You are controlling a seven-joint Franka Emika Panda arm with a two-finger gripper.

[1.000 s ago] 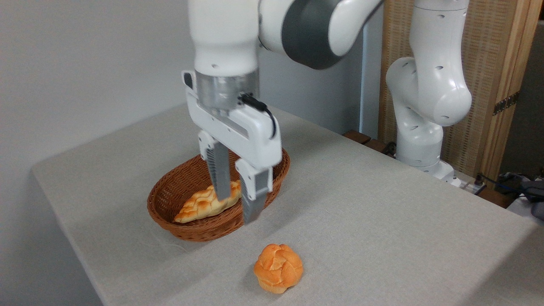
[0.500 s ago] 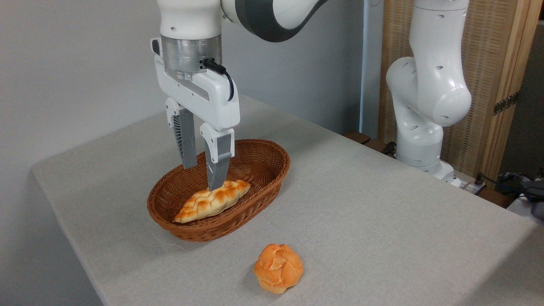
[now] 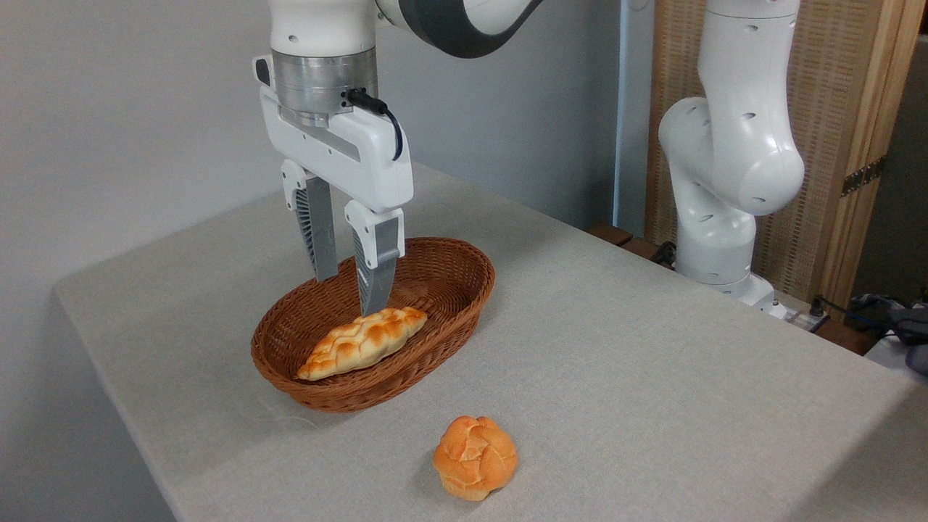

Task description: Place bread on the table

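The bread [image 3: 475, 457], a round knotted orange-golden bun, lies on the grey-beige table [image 3: 616, 362] near its front edge. My gripper [image 3: 349, 293] hangs above the brown wicker basket [image 3: 442, 279], well behind and to the left of the bun. Its two fingers stand apart with nothing between them, so it is open. The fingertips hover just over the back end of a longer pale braided loaf [image 3: 361, 342] that lies in the basket.
The robot's white base and lower arm [image 3: 725, 167] stand at the back right of the table. A wooden screen [image 3: 841, 130] rises behind it. Cables and dark items [image 3: 892, 319] lie past the right edge.
My gripper has moved left and up, away from the bun, to a spot over the basket. In the last half second it rose only slightly. The bun and the loaf have not moved.
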